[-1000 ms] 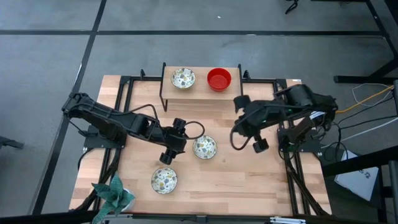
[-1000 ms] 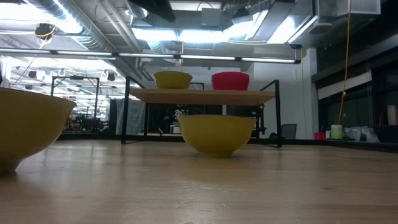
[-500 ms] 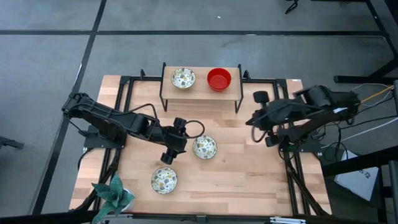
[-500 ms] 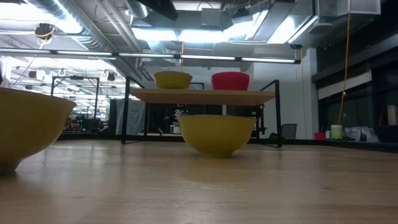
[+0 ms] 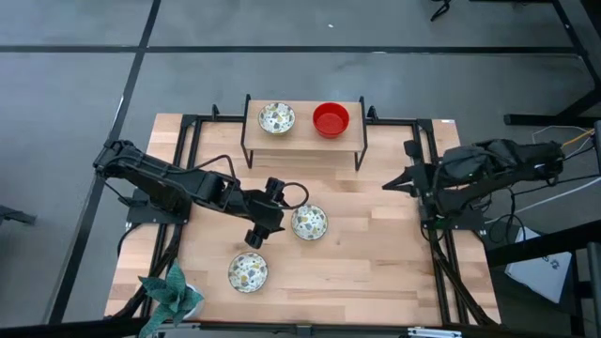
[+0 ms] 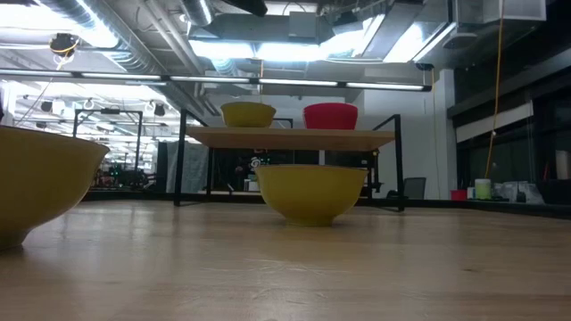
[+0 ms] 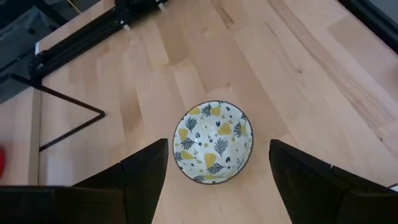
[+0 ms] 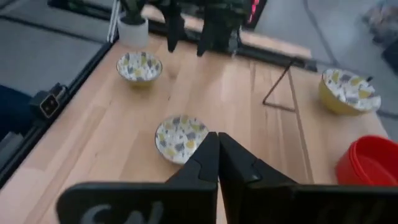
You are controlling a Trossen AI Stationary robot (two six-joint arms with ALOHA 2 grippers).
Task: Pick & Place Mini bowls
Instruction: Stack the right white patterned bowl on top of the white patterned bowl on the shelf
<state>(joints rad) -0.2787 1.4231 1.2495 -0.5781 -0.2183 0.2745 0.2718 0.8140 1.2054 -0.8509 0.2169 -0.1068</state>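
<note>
Left pincer: your left pincer (image 7: 217, 171) hung over the middle of the table (image 5: 376, 272), released, its two fingers part open well above a patterned bowl (image 7: 213, 143) without touching it.
Right pincer: your right pincer (image 8: 217, 162) sat by the table's right edge, clenched on nothing, fingers pressed together.
Bowls: one patterned bowl lay at the table's centre under the left pincer; a second patterned bowl (image 5: 248, 272) lay near the front edge, beside the teal leafy thing (image 5: 172, 289) at the front-left corner; a third patterned bowl (image 5: 276, 117) and a red bowl (image 5: 331, 119) stood on the small shelf (image 5: 302, 139) at the back edge.
Step in hand: reaching for the centre bowl, by my reading.
Doing it well: you should have lowered straight down, placed one finger inside the rim and one outside, and clenched gently, since a glossy wall could slip or tip.
Risk: pushing the bowl sideways before the grip closes.
</note>
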